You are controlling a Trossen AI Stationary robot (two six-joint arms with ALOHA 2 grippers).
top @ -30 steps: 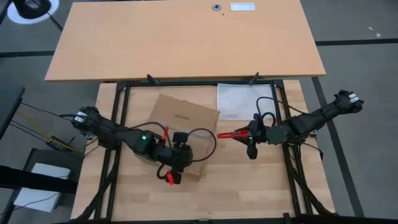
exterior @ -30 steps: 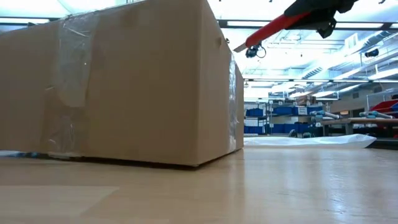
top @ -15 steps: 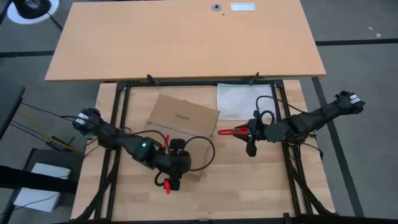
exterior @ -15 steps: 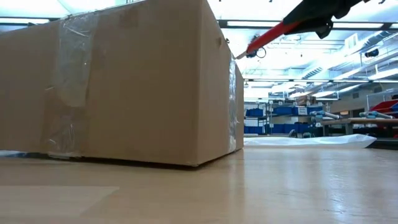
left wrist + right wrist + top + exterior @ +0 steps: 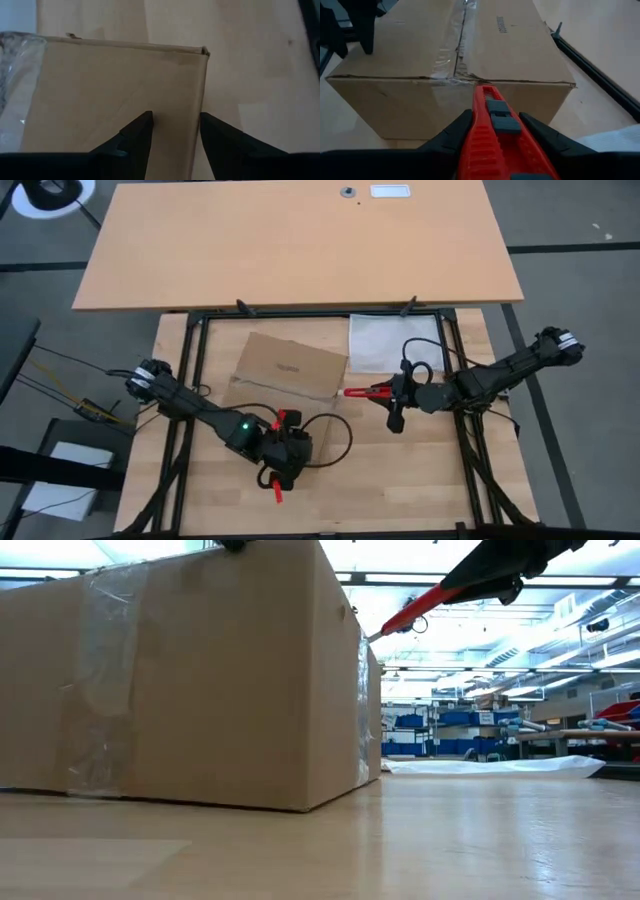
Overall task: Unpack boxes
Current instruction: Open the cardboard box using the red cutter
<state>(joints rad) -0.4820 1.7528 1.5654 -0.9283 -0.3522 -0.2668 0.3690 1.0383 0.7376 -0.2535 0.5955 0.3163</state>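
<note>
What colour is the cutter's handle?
Red handle on the box cutter, with a grey slider; clearest in the right wrist view.

Both arms are matte black and chunky, looped black cables near the wrists, a little green light on the left arm [image 5: 243, 430], tapered dark fingers [image 5: 137, 132].

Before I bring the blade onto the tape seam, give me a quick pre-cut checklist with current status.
1. Box cutter gripped in right gripper: ok.
2. Cutter pointed at the taped centre seam of the cardboard carton: ok.
3. Blade extended: cannot tell, though a tip shows at the carton's top edge in the low view.
4. Left gripper bracing the carton's near corner, fingers open over the top face: ok.
5. Left fingers clear of the seam: ok.
6. Carton flat on the table: ok.
</note>
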